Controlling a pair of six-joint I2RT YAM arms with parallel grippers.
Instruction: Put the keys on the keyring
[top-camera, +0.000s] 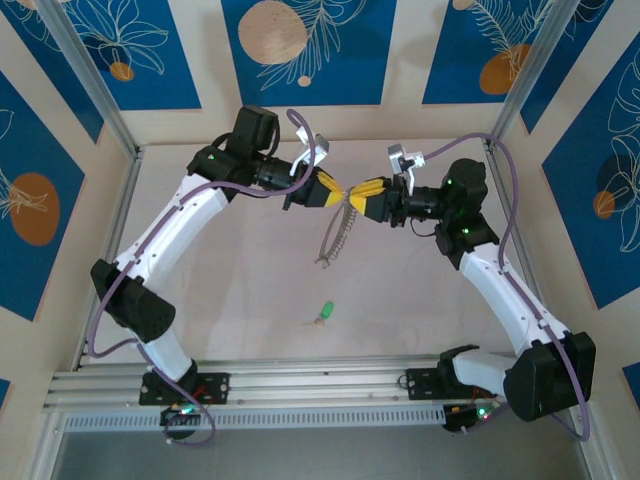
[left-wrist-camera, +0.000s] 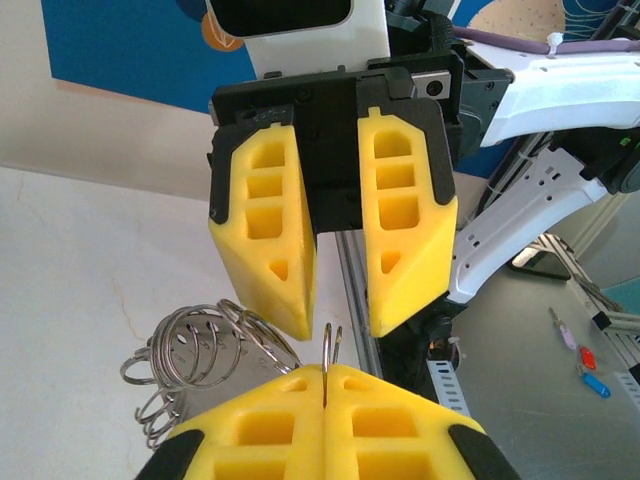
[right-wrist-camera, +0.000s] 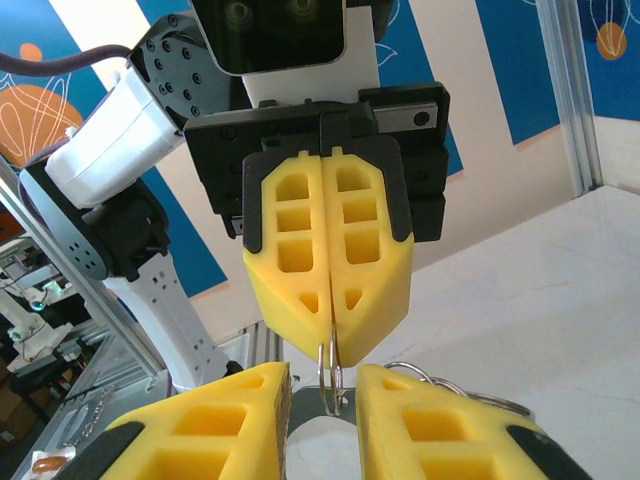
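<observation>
The pale table (top-camera: 250, 290) spreads under me, walled by blue panels with leaf prints (top-camera: 300, 45). My left arm (top-camera: 170, 225) and my right arm (top-camera: 500, 290) both reach inward and meet nose to nose above the middle of the table, well off its surface. My left gripper (left-wrist-camera: 325, 375) is pressed together, its yellow fingers (left-wrist-camera: 265, 425) flush against each other, and they pinch the thin wire of the keyring's top loop, which stands up on edge out of the seam between them. My right gripper (right-wrist-camera: 325, 385) faces it tip to tip with its jaws apart; from my right wrist, the upright loop sits in the gap between my two yellow pads (right-wrist-camera: 225, 420), with space on either side, so nothing is clamped on that side. The keyring (top-camera: 338, 235) is a string of linked grey wire rings; from above it hangs from the meeting point of the grippers and trails down and to the left, and from my left wrist its rings bunch just beside my fingers on the left. I cannot tell whether its lower end touches the table. The key (top-camera: 324, 313), tiny with a green head, lies flat on the table nearer my bases, well apart from the keyring and from both grippers.
</observation>
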